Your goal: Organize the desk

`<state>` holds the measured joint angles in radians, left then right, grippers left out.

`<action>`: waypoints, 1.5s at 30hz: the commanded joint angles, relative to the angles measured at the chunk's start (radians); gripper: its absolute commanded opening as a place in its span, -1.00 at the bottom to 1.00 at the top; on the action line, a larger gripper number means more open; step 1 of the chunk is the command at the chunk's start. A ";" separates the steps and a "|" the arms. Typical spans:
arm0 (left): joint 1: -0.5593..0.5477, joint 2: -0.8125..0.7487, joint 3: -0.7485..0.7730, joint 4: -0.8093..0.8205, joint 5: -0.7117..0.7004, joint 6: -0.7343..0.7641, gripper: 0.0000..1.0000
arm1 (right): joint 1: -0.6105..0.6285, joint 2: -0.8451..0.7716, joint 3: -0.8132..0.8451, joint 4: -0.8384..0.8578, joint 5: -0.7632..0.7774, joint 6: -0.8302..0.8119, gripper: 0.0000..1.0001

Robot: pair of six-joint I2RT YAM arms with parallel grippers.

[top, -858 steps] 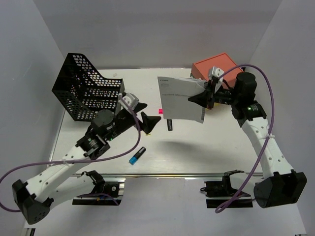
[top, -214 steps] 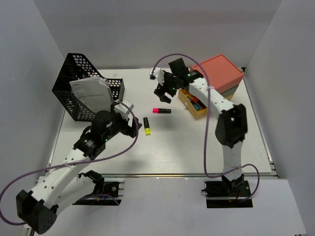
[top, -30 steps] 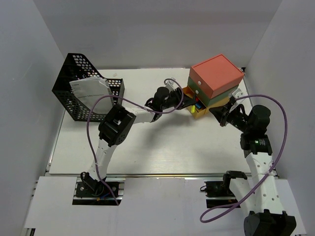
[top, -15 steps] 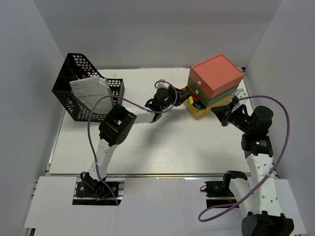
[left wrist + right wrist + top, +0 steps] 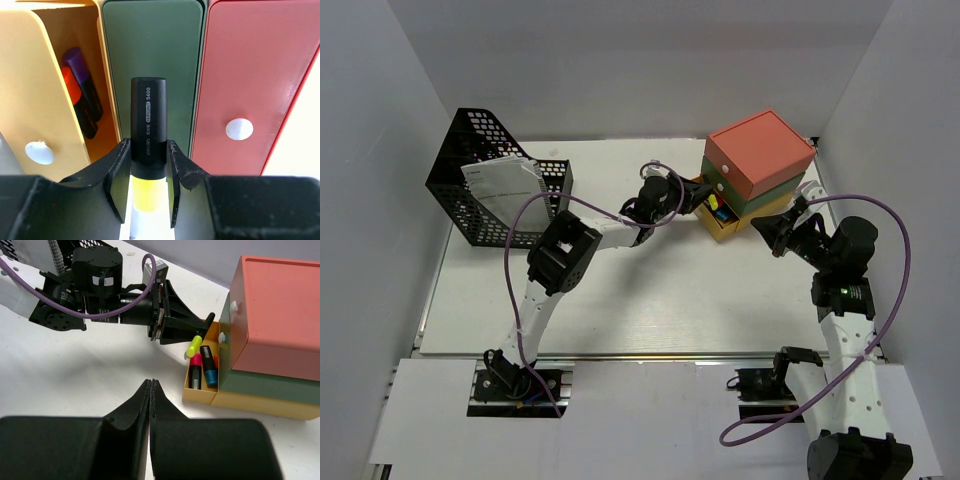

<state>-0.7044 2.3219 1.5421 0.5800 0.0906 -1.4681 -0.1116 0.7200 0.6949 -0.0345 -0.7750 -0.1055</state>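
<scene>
Desk (image 5: 650,300): white top, spreads left and toward the arm bases from the drawer box (image 5: 760,150), which stands on its far right part. Box = 3 tiers: coral top, green mid, yellow bottom. The yellow drawer (image 5: 199,392) is pulled out to the box's left. Coral tier sits squarely over the green one.

L claw (image 5: 148,150) is just left of the box, above the open drawer, clamped on a highlighter (image 5: 148,112) btw both fingers. Highlighter: black cap fwd toward the box, yellow body back behind the fingers. In L wrist view the cap lines up w/ the green front. The coral front w/ its white knob (image 5: 239,128) is on one side, the open yellow drawer on the other. In R wrist view the highlighter hangs tilted over the drawer's far end, clear of what lies inside.

Inside the drawer: a pink-and-black marker (image 5: 194,374) and a blue-and-black marker (image 5: 208,371) side by side, plus an orange one (image 5: 215,360) closer to the box. L wrist view also shows a purple-capped one (image 5: 76,59) beside the orange.

R claw (image 5: 150,385): fingers pressed together, nothing btw them. It's on the box's near side, close by, tips over bare desk short of the open drawer.

Black mesh basket (image 5: 480,160) is well left of the box, w/ a paper (image 5: 505,185) leaning in it.
</scene>
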 commanded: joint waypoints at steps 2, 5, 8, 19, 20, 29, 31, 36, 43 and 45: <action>-0.004 -0.019 0.019 0.007 0.041 -0.003 -0.25 | -0.013 -0.008 -0.006 0.053 -0.032 0.016 -1.00; 0.005 -0.025 0.021 0.009 0.064 -0.003 -0.17 | -0.017 -0.004 -0.006 0.053 -0.044 0.020 -1.00; 0.005 -0.027 0.020 0.003 0.084 -0.003 -0.12 | -0.020 -0.004 -0.009 0.054 -0.049 0.020 -1.00; 0.014 -0.056 -0.022 0.014 0.080 -0.003 0.24 | -0.028 0.004 -0.014 0.058 -0.058 0.021 -1.00; 0.014 -0.056 -0.022 0.015 0.078 -0.003 0.27 | -0.030 0.004 -0.014 0.059 -0.060 0.021 -1.00; 0.014 -0.111 -0.057 0.156 0.139 0.031 0.20 | -0.031 0.009 -0.018 -0.016 -0.208 -0.155 -1.00; 0.042 -0.133 -0.106 0.258 0.225 0.035 -0.30 | -0.030 0.015 -0.021 -0.057 -0.298 -0.271 -0.94; 0.104 -0.194 -0.295 0.536 0.443 -0.017 -1.00 | -0.022 0.087 -0.035 -0.203 -0.449 -0.474 -1.00; 0.213 -0.444 -0.571 0.465 0.750 0.233 -1.00 | 0.108 0.206 0.005 -0.202 -0.258 -0.468 -1.00; 0.236 -0.596 -0.606 0.122 0.749 0.520 -1.00 | 0.225 0.245 0.006 -0.153 -0.117 -0.448 -1.00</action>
<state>-0.4816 1.9415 0.9554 0.9684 0.7052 -1.2736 0.0067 0.9413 0.6704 -0.2375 -1.0447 -0.5396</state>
